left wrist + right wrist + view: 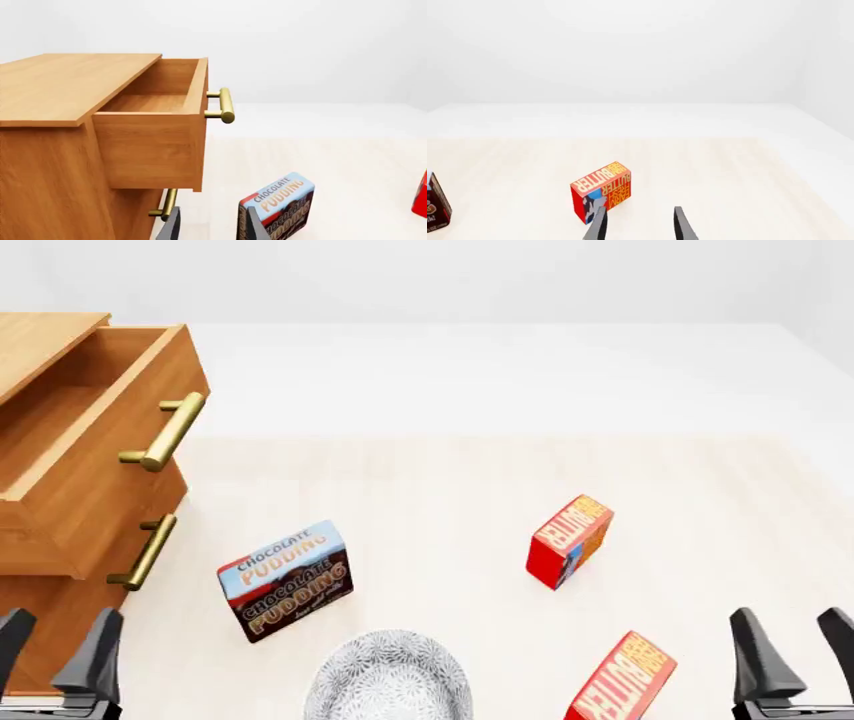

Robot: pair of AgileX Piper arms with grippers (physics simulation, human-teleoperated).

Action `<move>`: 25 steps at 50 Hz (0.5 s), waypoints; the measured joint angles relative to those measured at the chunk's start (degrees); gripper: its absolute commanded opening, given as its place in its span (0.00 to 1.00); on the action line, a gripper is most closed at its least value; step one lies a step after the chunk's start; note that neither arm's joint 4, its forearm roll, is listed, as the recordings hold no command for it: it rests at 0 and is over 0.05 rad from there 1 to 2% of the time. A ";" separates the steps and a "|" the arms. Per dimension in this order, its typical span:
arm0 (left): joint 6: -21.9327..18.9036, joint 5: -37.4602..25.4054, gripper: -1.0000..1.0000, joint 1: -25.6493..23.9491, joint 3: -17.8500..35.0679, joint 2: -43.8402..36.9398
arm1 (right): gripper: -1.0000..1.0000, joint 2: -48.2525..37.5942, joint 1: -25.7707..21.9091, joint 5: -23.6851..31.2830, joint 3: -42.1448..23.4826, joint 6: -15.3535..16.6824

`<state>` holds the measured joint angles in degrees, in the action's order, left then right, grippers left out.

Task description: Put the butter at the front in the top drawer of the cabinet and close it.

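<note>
Two red butter boxes stand on the table. The butter at the front (pixel 622 678) is at the near edge, left of my right gripper (pixel 787 650), which is open and empty. The other butter (pixel 570 540) (pixel 602 196) stands farther back, ahead of the right gripper (pixel 640 224). The cabinet (pixel 47 340) (pixel 53 95) is at the far left with its top drawer (pixel 100 455) (pixel 157 145) pulled out and nothing showing inside. My left gripper (pixel 60 650) (pixel 213 226) is open and empty near the cabinet's foot.
A blue-and-brown Chocolate Pudding box (pixel 284 580) (pixel 277 206) stands between the cabinet and the butters. A grey speckled round object (pixel 387 680) sits at the near edge. The lower drawer (pixel 94 575) is shut, its brass handle (pixel 144 552) jutting out. A red box edge (pixel 420 196) shows.
</note>
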<state>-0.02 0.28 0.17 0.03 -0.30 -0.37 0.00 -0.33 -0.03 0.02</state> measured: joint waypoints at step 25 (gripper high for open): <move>0.48 0.07 1.00 0.55 -0.01 0.22 | 1.00 0.36 -0.01 0.22 0.01 0.04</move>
<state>0.46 0.35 0.72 0.02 -0.08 -0.01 -0.01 -0.11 -0.02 0.06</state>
